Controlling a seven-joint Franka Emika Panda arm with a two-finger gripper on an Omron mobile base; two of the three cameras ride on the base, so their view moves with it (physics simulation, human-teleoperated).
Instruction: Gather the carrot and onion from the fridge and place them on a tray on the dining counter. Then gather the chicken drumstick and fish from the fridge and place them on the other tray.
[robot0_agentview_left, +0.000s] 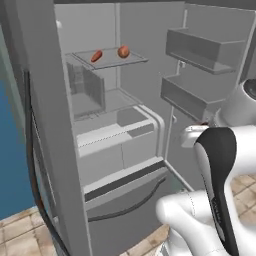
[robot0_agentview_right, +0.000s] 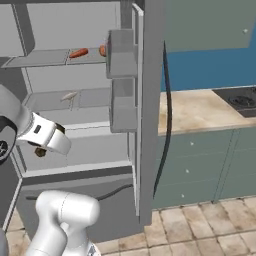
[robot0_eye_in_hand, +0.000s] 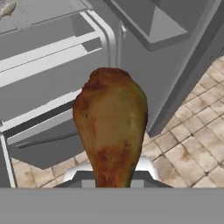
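In the pincer (robot0_agentview_right: 41, 150), clenched around its narrow end, sits the chicken drumstick (robot0_eye_in_hand: 110, 127); withdraw steadily, clearing the fridge door (robot0_agentview_right: 150, 100) beside it.

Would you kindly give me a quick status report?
Gripper shut on chicken drumstick, outside the open fridge. Carrot, onion on top shelf; fish below. Nothing in the way.

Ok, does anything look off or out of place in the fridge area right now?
Nothing is spilled or damaged. One oddity: the pincer is shut on the chicken drumstick, yet the carrot and onion, which the task lists first, sit on the fridge's upper shelf.
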